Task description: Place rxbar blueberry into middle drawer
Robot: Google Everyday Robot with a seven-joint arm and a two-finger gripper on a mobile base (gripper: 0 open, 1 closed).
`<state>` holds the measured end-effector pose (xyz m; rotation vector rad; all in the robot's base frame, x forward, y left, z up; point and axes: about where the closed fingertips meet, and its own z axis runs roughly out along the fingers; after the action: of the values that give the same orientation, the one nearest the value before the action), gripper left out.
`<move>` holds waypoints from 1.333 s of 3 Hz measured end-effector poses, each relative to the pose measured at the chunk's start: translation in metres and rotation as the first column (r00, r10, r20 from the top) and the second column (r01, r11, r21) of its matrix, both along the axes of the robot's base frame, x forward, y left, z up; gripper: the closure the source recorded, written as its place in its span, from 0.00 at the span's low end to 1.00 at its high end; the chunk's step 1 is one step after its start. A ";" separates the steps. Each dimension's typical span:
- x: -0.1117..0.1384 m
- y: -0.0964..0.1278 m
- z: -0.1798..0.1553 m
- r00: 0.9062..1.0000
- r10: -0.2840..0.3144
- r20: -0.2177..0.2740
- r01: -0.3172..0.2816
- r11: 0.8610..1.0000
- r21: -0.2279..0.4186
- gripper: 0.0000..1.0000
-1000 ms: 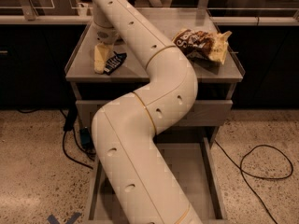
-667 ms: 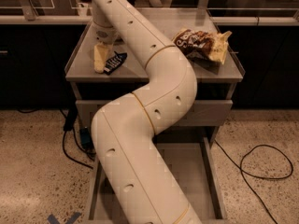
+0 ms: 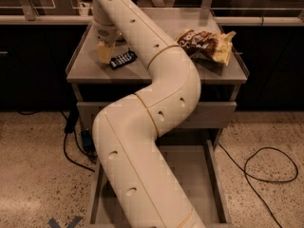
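The rxbar blueberry (image 3: 123, 59), a small dark bar with white lettering, is held just above the cabinet top (image 3: 156, 70) near its front left. My gripper (image 3: 105, 51) is just above the cabinet top right at the bar's left end, holding it. My arm (image 3: 156, 127) sweeps from the bottom of the view up over the drawers to the gripper. A drawer (image 3: 216, 175) low in the cabinet stands pulled out toward me, and the arm hides much of its inside.
A brown-and-yellow chip bag (image 3: 204, 44) lies on the right of the cabinet top. A shut drawer front (image 3: 213, 115) sits above the open drawer. Black cables (image 3: 266, 170) run over the speckled floor right and left of the cabinet. Dark counters stand behind.
The gripper and the bar have both shifted slightly to the right, just above the cabinet top. The chip bag has not moved.
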<state>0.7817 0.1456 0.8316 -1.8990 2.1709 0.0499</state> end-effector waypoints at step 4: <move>-0.007 -0.019 0.116 0.974 0.093 0.207 -0.134 0.972 0.195 0.74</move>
<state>0.7749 0.1267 0.9474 -1.8250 1.8493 0.1022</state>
